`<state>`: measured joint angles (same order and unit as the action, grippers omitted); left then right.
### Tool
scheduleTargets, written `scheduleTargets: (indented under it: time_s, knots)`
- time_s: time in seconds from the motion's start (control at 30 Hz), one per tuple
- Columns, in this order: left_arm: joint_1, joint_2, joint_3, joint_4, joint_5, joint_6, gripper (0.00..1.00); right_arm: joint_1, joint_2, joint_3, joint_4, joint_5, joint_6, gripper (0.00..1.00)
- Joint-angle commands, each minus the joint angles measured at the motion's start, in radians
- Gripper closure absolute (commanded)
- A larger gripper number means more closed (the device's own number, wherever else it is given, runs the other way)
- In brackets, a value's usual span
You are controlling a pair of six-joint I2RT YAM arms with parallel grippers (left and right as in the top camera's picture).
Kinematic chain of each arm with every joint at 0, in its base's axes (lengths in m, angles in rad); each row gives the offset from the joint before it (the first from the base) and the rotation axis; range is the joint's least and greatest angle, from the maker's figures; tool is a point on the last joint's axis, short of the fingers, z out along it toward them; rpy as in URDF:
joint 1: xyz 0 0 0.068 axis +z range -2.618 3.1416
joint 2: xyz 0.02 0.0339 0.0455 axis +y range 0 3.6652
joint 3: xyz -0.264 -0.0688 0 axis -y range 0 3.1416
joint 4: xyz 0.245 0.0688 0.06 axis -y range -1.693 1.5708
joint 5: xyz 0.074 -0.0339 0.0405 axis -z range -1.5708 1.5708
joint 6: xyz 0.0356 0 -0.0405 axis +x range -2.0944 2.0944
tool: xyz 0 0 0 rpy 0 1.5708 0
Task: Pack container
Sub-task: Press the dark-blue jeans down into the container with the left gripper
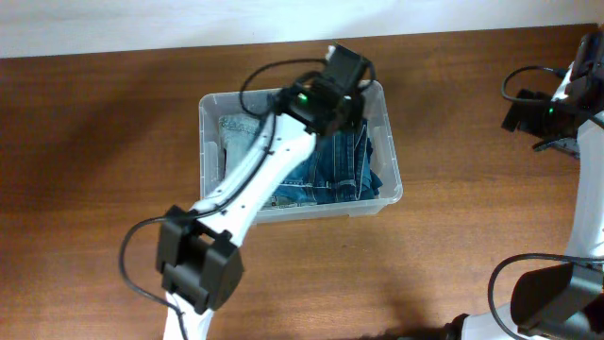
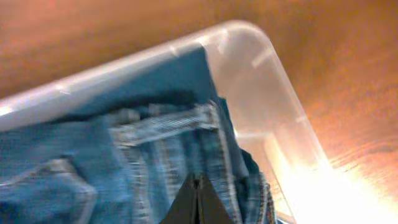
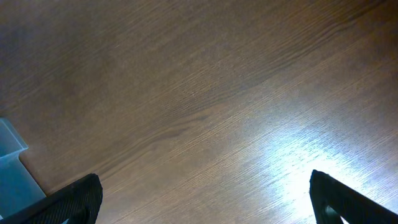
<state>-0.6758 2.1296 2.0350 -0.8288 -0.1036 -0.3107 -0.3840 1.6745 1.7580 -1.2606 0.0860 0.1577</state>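
The clear plastic container [image 1: 209, 118] stands at the table's middle back, with folded blue jeans [image 1: 326, 175] inside. My left gripper [image 1: 351, 99] reaches over the container's far right corner. In the left wrist view the container's rounded corner [image 2: 267, 74] and the jeans [image 2: 124, 162] fill the frame, and the left gripper [image 2: 198, 190] shows its fingertips pressed together just over the denim, with nothing seen between them. My right gripper [image 3: 202, 193] is open and empty over bare wood; in the overhead view it is at the far right [image 1: 557, 118], away from the container.
The brown wooden table [image 1: 94, 170] surrounds the container. A pale wall strip [image 1: 142, 24] runs along the back edge. The right arm's base [image 1: 552, 293] stands at the front right, the left arm's base [image 1: 193, 260] at the front left. A pale blue object [image 3: 12, 174] shows at the right wrist view's left edge.
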Motion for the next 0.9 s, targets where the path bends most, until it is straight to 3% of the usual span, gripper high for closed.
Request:
scheduleTargets:
  time_s: [0.0,0.33,0.6,0.87]
  knots:
    - [-0.039,0.091,0.01,0.003,0.016,-0.018,0.98,-0.003,0.0,0.01,0.0,0.005,0.008,0.02]
    - [-0.048,0.137,0.031,-0.002,0.018,-0.009,0.95,-0.003,0.0,0.01,0.0,0.005,0.008,0.01]
    - [-0.022,-0.033,0.076,-0.213,0.022,-0.018,0.95,-0.003,0.0,0.01,0.0,0.005,0.008,0.02]
    - [-0.024,-0.008,0.051,-0.369,0.021,-0.018,0.95,-0.003,0.0,0.01,0.0,0.005,0.008,0.02]
